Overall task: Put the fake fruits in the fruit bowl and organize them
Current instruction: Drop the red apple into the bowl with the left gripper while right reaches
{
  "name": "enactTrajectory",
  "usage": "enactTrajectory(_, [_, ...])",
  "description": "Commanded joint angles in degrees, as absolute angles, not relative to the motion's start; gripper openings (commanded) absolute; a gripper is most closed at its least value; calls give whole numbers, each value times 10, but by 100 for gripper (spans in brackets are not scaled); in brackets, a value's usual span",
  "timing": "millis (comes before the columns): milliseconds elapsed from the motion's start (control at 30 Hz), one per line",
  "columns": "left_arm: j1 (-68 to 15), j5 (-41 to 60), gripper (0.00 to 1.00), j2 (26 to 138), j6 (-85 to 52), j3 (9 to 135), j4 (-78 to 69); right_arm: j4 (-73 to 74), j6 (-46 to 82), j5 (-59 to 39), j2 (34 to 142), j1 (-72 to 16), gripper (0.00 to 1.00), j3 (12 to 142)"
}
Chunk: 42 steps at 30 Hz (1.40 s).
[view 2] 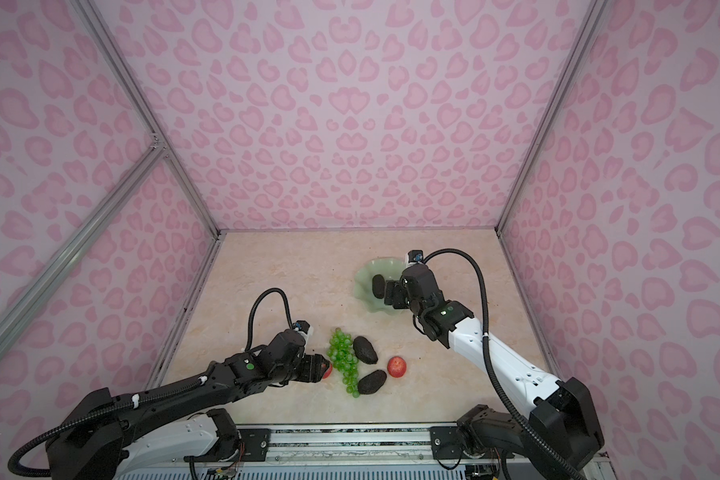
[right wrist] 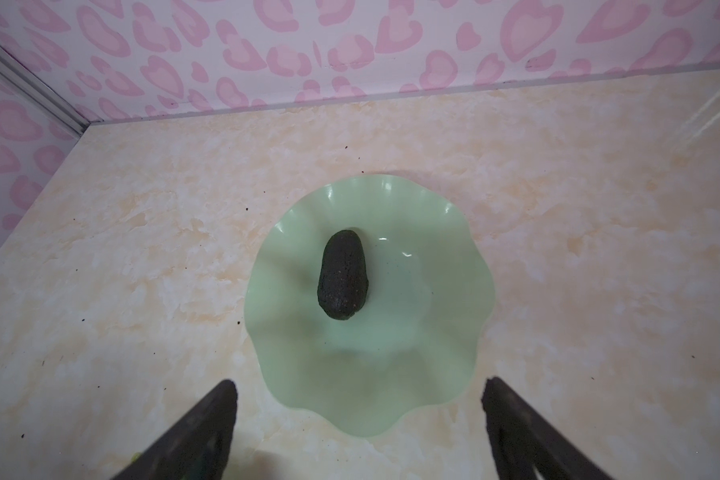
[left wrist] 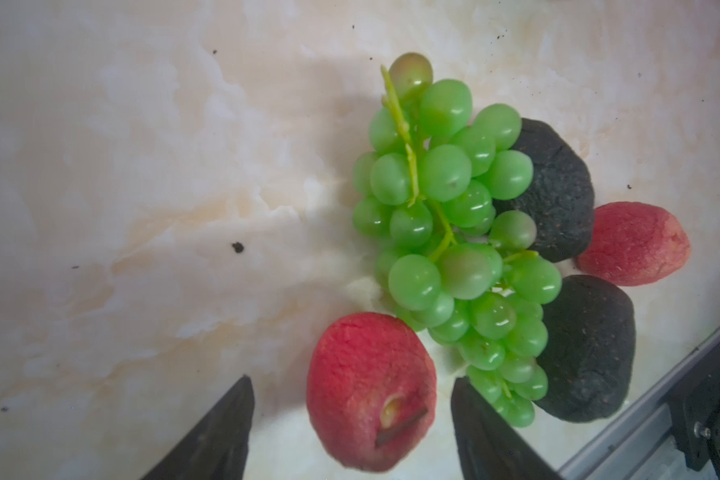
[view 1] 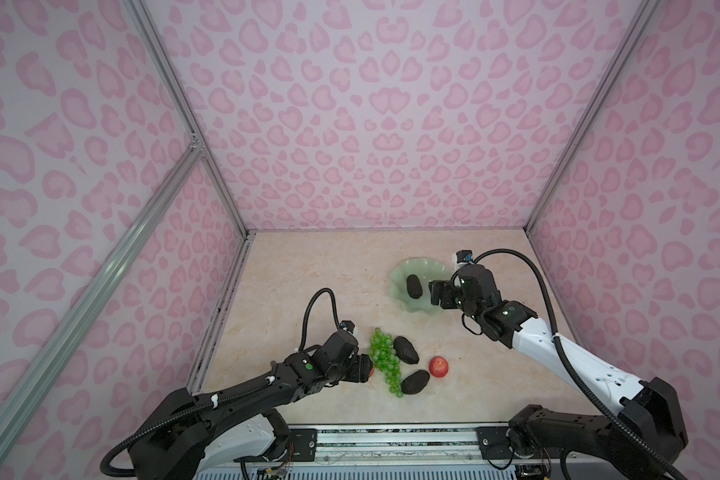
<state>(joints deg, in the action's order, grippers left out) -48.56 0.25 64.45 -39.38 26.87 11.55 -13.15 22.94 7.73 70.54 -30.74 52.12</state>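
Tabletop [view 1: 308,291]: fruit bowl [view 1: 422,270] toward back wall.

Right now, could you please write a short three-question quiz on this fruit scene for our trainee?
1. True or false: the fruit bowl holds exactly one avocado.
2. Which fruit lies between the left gripper's open jaws? A. grapes B. red apple C. avocado
3. How many fruits lie on the table outside the bowl?
Key: 1 true; 2 B; 3 five (two avocados, two apples, one grape bunch).
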Motion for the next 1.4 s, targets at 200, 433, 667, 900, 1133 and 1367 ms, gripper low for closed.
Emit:
enactTrajectory(200, [-485,11,63,679,-406,260,77,-119,235,93,681,-308,92,498])
enactTrajectory(433, [-485,5,43,669,-394,279,106,-124,240,102,670,-306,92,485])
enactTrajectory(667, [-483,-5,41,602,-336,388,185,-141,240,113,641,-305,92,468])
enactTrajectory(900, [-468,76,40,793,-242,603,145,-178,252,142,568,-302,92,432])
enactTrajectory(1133, [-461,130,39,1035,-190,837,163,-213,287,132,478,-300,90,368])
enactTrajectory(1367, [-453,135,39,1196,-193,985,182,-245,309,120,427,-299,89,335])
